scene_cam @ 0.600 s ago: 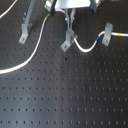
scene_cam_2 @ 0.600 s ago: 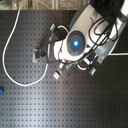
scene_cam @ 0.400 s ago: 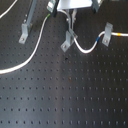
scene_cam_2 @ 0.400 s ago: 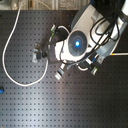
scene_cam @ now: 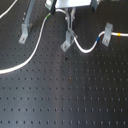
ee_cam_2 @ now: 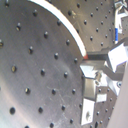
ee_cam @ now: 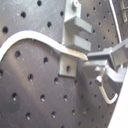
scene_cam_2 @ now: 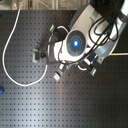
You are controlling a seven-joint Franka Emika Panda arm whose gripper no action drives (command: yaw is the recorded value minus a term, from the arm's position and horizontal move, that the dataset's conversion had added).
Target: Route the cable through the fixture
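White cable [scene_cam: 35,48] is lying across the black perforated table [scene_cam: 65,95], sweeping in from the first exterior view's left edge, rising toward the top, then dropping past the middle clip [scene_cam: 66,41] and curving over to the clip on the first exterior view's right [scene_cam: 106,34], where a blue band and a yellow band are showing on it. A third clip [scene_cam: 25,31] is standing apart on the first exterior view's left. The top of that picture is cutting off the arm, so only its pale underside and grey gripper fingers are showing at the middle clip. In the second exterior view the arm's round body [scene_cam_2: 75,44] is covering the fixture area, and the cable [scene_cam_2: 10,60] is visible there as a wide loop on the second exterior view's left, beside the gripper and at the right edge. In the first wrist view the fingers [ee_cam: 102,59] are closing narrowly on the cable [ee_cam: 30,36] just beside a grey clip [ee_cam: 67,64]. The second wrist view is blurred, yet the cable [ee_cam_2: 67,27] is running into the fingers [ee_cam_2: 97,59] there too.
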